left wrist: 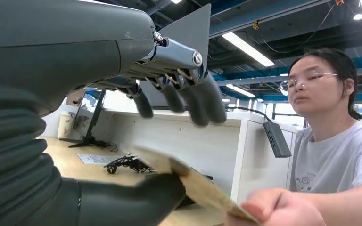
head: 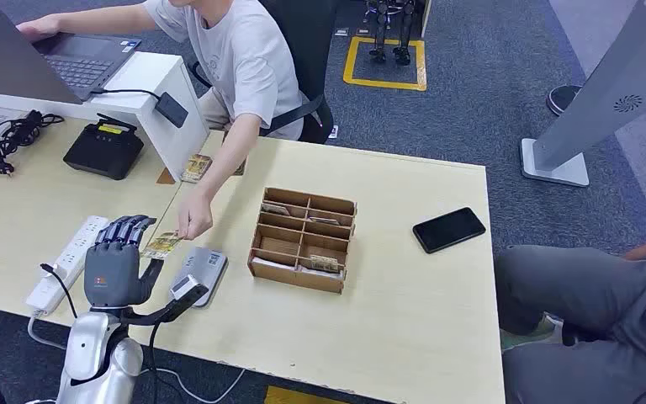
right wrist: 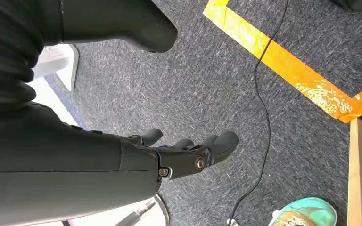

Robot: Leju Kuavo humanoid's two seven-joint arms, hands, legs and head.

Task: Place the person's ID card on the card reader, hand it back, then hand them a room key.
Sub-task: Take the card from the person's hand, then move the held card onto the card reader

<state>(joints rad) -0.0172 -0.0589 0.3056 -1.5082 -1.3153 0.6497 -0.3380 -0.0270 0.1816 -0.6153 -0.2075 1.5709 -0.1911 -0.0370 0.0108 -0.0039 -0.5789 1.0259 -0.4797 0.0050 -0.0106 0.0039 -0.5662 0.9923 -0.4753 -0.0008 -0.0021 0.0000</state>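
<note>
Pale wooden desk (head: 404, 278): left hand (head: 118, 257) closing on flat ID card (head: 162, 245); right hand (right wrist: 188, 150) hangs open.

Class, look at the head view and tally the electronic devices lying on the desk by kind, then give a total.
Laptop: 1
Black phone: 1
White power strip: 1
Grey card reader: 1
Black box-shaped device: 1
Total: 5

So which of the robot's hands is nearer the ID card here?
Left. The left hand is at the ID card above the table, with the person's hand on the card's other end. The right hand hangs low over the carpet, away from the card.
</note>
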